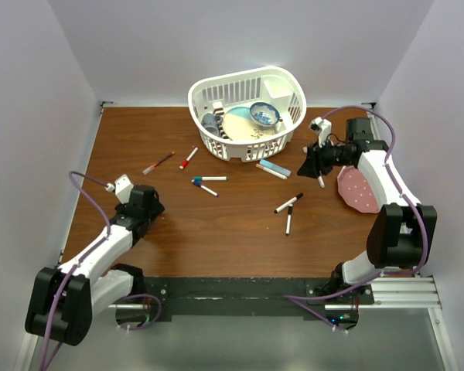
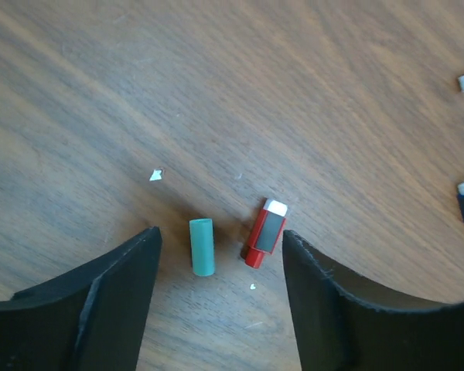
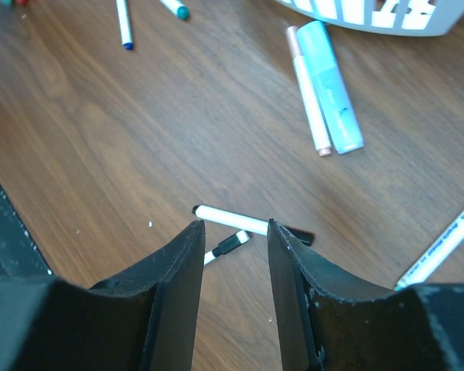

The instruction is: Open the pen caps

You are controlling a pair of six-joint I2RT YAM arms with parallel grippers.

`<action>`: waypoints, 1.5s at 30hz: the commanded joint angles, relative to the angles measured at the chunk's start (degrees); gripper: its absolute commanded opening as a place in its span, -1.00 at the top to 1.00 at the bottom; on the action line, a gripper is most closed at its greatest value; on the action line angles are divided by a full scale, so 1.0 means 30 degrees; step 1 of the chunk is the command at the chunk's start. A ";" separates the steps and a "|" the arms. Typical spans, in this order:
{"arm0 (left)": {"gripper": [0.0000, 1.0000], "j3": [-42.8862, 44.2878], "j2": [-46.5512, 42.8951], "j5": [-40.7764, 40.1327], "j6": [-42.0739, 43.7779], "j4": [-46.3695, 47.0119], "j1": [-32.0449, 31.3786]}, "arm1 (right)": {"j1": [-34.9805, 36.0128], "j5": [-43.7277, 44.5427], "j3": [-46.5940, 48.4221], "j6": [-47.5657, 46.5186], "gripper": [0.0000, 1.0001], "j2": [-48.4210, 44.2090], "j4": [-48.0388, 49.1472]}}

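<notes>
In the left wrist view a teal pen cap (image 2: 202, 246) and a red pen cap (image 2: 265, 232) lie loose on the wood, both between the spread fingers of my left gripper (image 2: 220, 238), which touches neither. From above, the left gripper (image 1: 147, 205) hangs low over the table's left side. My right gripper (image 3: 233, 226) stands open and holds nothing, above two black-capped markers (image 3: 230, 220). In the top view the right gripper (image 1: 306, 164) is near the basket's right end. The other markers on the table are still capped: red (image 1: 189, 158), blue (image 1: 209, 178) and black (image 1: 288, 203).
A white basket (image 1: 282, 77) with a plate and a bowl stands at the back. A pink marker (image 3: 308, 89) and a light-blue one (image 3: 331, 85) lie in front of it. A pink dotted disc (image 1: 357, 190) lies under the right arm. Another white marker (image 3: 441, 247) lies at the right.
</notes>
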 commanded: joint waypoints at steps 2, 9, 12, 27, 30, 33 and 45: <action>-0.52 0.1169 -0.1465 0.0190 -0.0054 -0.0821 0.0156 | 0.0057 -0.2496 0.0069 -0.3097 0.08 -0.1144 -0.2140; -0.82 0.4824 -0.2670 0.6184 0.5154 -0.0386 0.0127 | 0.3481 -0.1396 -0.1127 -1.3293 -0.49 -0.2693 -0.6343; -0.93 0.6845 -0.2027 1.1078 0.7580 -0.0413 0.0156 | 0.5648 0.2749 -0.3179 -1.1405 -0.64 -0.3341 -0.2070; -1.00 0.5772 -0.2550 1.0972 1.2779 0.0698 0.0156 | 0.8906 0.8602 -0.1717 -1.5342 -0.62 -0.0092 -0.4638; -0.99 0.5741 -0.2638 1.1412 1.2750 0.0759 0.0127 | 0.8964 0.8658 -0.1894 -1.6372 -0.60 0.0725 -0.3821; -0.99 0.5712 -0.2930 1.1178 1.2749 0.0788 0.0156 | 0.9081 0.9505 -0.1222 -1.6784 -0.52 0.1898 -0.3408; -0.99 0.5683 -0.3079 1.0855 1.2720 0.0730 0.0127 | 0.9989 1.2350 -0.0369 -1.7401 -0.29 0.5270 -0.2179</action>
